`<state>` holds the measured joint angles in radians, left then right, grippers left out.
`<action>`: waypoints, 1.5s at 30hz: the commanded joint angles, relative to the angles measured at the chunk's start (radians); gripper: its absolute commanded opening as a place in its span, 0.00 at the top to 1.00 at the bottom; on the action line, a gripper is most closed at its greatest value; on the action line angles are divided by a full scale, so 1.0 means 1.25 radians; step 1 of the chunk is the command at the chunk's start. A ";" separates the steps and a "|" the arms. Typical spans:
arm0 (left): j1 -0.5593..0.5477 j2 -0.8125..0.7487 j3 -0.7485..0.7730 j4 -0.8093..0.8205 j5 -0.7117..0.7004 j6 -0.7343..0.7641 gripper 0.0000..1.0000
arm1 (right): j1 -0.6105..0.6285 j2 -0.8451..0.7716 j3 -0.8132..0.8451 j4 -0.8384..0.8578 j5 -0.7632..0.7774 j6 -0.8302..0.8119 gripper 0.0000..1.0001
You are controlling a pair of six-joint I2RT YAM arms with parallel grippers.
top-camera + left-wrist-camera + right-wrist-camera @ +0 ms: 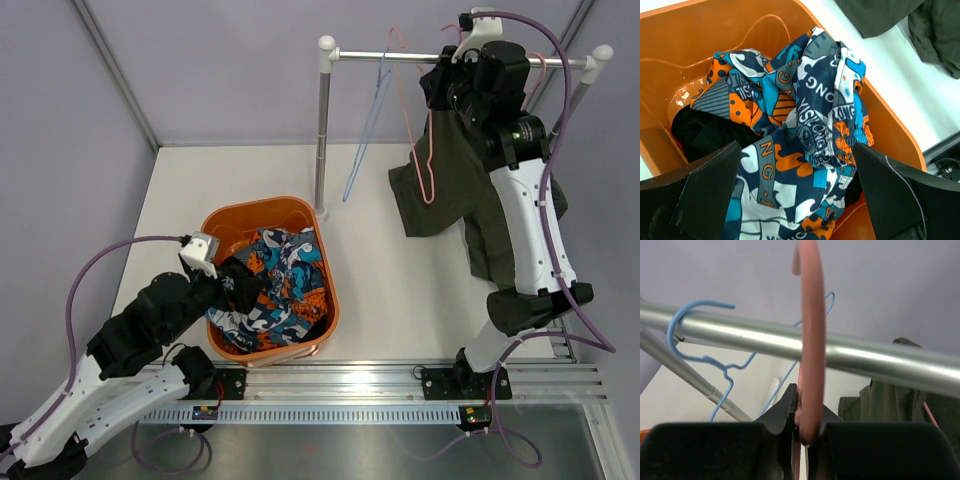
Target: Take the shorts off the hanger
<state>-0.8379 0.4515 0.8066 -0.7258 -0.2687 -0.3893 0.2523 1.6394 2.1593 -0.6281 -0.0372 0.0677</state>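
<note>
Olive green shorts (440, 190) hang below the silver rail (400, 57) at the back right, with a pink hanger (429, 197) in front of them. My right gripper (437, 80) is up at the rail, shut on the pink hanger's hook (810, 340), which is free of the rail (865, 357). The olive shorts (890, 400) show behind the rail in the right wrist view. My left gripper (235, 280) is open over the orange basket (330, 290). Its fingers (710, 190) straddle patterned blue, orange and white shorts (810, 95) lying in the basket.
An empty blue hanger (365, 140) hangs on the rail's left part, near the upright post (323, 130). A black garment (700, 135) lies under the patterned shorts. A second pink hanger (540, 70) sits at the rail's right end.
</note>
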 commanded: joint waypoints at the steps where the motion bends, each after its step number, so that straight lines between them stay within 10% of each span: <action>1: -0.001 -0.038 -0.011 0.014 0.016 0.021 0.01 | -0.003 0.046 0.094 -0.012 0.008 0.023 1.00; 24: -0.001 -0.040 -0.028 0.026 0.028 0.030 0.01 | 0.005 0.102 -0.027 0.010 0.024 0.033 1.00; 34: -0.001 -0.032 -0.029 0.026 0.028 0.029 0.01 | 0.008 -0.026 -0.106 0.013 0.054 0.028 0.60; 45: -0.001 -0.041 -0.028 0.026 0.028 0.029 0.01 | 0.007 -0.242 -0.201 0.008 0.152 0.053 0.40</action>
<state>-0.8379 0.4084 0.7746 -0.7311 -0.2497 -0.3691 0.2565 1.4509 1.9392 -0.6514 0.0673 0.1177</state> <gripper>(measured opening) 0.988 0.584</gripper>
